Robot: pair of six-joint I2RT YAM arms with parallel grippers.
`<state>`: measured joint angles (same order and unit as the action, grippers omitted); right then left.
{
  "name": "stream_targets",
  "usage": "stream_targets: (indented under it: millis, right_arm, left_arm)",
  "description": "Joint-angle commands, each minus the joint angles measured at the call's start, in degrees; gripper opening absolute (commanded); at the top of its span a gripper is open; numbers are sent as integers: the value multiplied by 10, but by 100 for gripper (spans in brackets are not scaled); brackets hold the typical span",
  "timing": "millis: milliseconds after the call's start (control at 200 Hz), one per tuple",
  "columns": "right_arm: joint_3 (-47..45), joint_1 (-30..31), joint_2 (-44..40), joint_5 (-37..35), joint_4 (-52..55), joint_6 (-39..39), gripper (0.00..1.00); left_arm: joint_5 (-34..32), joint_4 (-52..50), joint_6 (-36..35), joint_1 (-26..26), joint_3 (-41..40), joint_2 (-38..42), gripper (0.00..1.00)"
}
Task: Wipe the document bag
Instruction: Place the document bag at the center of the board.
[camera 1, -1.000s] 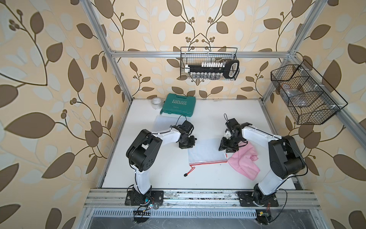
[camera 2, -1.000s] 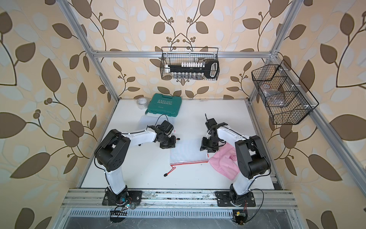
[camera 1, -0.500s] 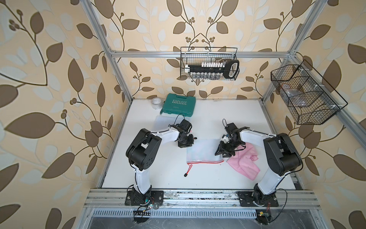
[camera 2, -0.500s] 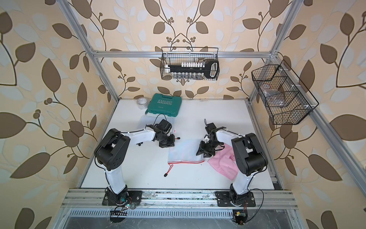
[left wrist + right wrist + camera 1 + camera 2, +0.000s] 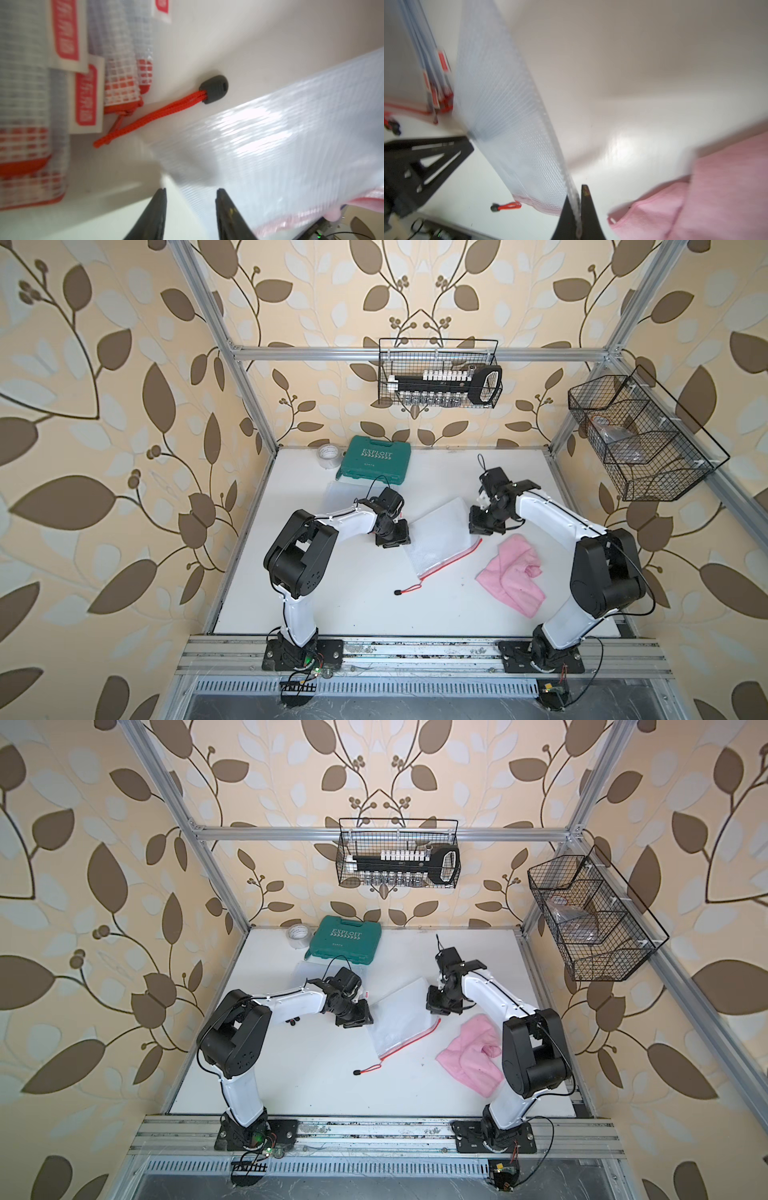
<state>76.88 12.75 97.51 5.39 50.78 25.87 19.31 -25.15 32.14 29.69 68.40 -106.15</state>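
Wiping has not begun: the right hand (image 5: pixel 577 193) pinches shut on the edge of the translucent red-zipped mesh document bag (image 5: pixel 440 537) resting on the white counter (image 5: pixel 332 605), the left hand (image 5: pixel 190 190) stands part-open and empty beside it, and the next move likely calls for stacking the bag with the others.

A: Between the jaws of the right gripper (image 5: pixel 577 194): translucent white plastic document bag (image 5: pixel 512 128), fine woven-mesh texture, faint gloss, red zip edge.
B: Agreed. Just beside those jaws, crumpled pink cloth (image 5: pixel 720 187): soft, matt, slightly fuzzy.
A: Ahead of the jaws of the left gripper (image 5: pixel 191 189), red braided cord (image 5: pixel 149 118), rough weave, ending in a matt black tip (image 5: pixel 215 88); rubber or plastic, hard to tell.
B: Underneath, smooth white tabletop (image 5: pixel 643 93), shiny with glare.
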Motion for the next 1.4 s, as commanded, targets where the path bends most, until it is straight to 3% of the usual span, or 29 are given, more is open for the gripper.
stream_targets:
  millis: [0,255,605,750,855,970,1170,1225,1265,1335,1400]
  right_arm:
    - [84,-33,67,-174,84,-58,0]
    - [174,-84,216,-297,61,-141,0]
    - [212,-131,292,-398,-40,-280,0]
    - [271,-142,315,-349,-4,-249,0]
    - [302,-149,329,-291,33,-171,0]
    - [315,-150,355,-288,56,-136,0]
    - [298,-152,353,-310,46,-147,0]
    - [299,-152,351,-313,47,-149,13]
    - [296,-152,346,-316,43,-151,31]
    - [292,-151,332,-314,39,-151,75]
    - [289,-151,313,-312,39,-147,93]
  left_arm:
    - [11,-53,-8,-27,52,57,50]
    - [17,-85,-15,-119,64,94,52]
    - [21,-95,-39,-227,72,82,52]
    - [22,-93,-43,-245,86,60,52]
    - [16,-94,-49,-252,98,42,52]
    - [13,-94,-55,-262,108,27,53]
    - [3,-99,-63,-277,112,16,54]
    - [0,-99,-62,-281,110,13,55]
    - [-2,-100,-60,-284,109,12,56]
    - [-6,-103,-58,-290,110,9,57]
    - [-10,-104,-52,-295,109,8,59]
